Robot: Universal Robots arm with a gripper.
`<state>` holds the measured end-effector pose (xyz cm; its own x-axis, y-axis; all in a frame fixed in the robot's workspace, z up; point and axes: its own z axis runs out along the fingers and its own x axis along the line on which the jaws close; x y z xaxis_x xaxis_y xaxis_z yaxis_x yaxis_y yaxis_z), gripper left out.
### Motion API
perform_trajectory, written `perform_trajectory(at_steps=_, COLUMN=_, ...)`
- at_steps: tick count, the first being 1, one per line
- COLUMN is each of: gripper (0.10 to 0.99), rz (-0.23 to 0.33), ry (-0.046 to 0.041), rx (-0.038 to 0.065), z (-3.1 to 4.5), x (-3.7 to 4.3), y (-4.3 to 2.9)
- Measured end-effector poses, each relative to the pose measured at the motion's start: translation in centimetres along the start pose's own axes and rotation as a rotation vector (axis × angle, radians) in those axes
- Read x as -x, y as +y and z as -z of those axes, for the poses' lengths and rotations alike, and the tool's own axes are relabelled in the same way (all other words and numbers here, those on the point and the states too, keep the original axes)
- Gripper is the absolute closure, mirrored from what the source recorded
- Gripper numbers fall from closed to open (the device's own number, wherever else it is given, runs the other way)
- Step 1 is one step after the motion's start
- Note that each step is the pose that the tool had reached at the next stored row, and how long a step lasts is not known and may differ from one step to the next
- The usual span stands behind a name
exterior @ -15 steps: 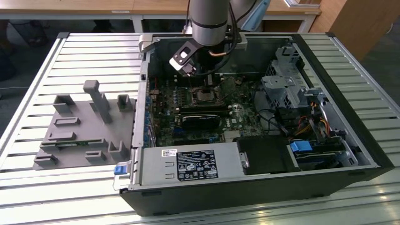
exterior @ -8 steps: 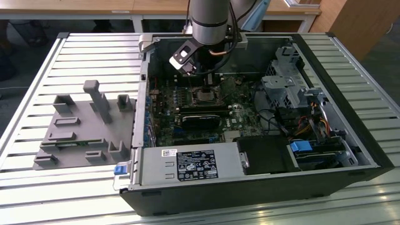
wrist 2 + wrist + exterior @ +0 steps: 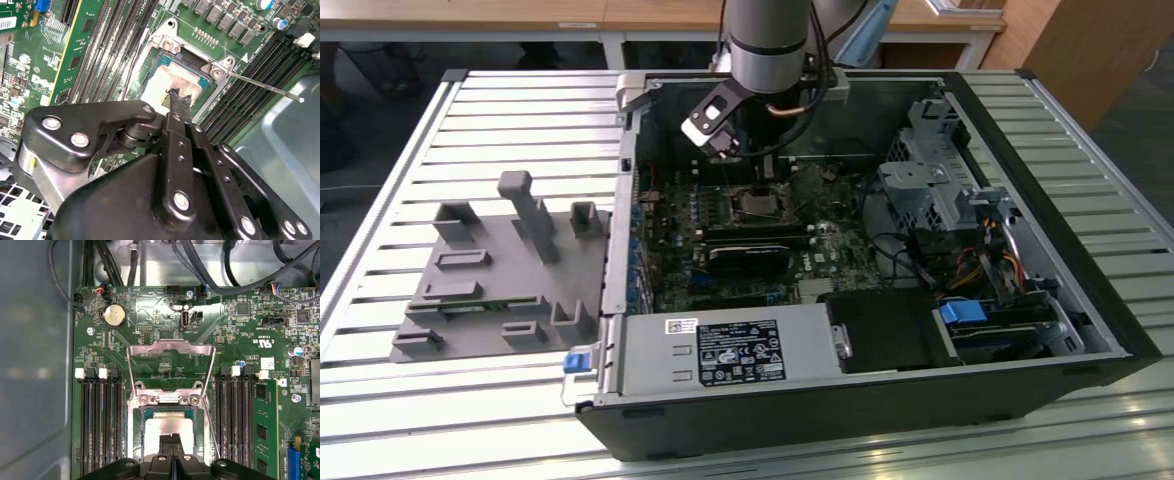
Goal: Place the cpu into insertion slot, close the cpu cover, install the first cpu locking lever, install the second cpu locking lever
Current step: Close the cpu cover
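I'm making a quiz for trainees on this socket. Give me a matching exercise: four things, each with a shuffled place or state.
1 cpu
2 cpu cover
3 locking lever
4 gripper

A swung open
B fingertips together above the cpu
C lying in the insertion slot
D thin rod sticking out free

Pairs: 1-C, 2-A, 3-D, 4-B
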<state>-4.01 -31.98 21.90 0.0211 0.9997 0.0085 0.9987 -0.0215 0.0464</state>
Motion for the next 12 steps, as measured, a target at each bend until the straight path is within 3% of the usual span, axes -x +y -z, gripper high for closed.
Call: perform_trajectory(at_steps=12, gripper=0.98, rz=0.0, ry=0.0016, rx=-0.002, z=0.88, x=-0.01, y=0.04)
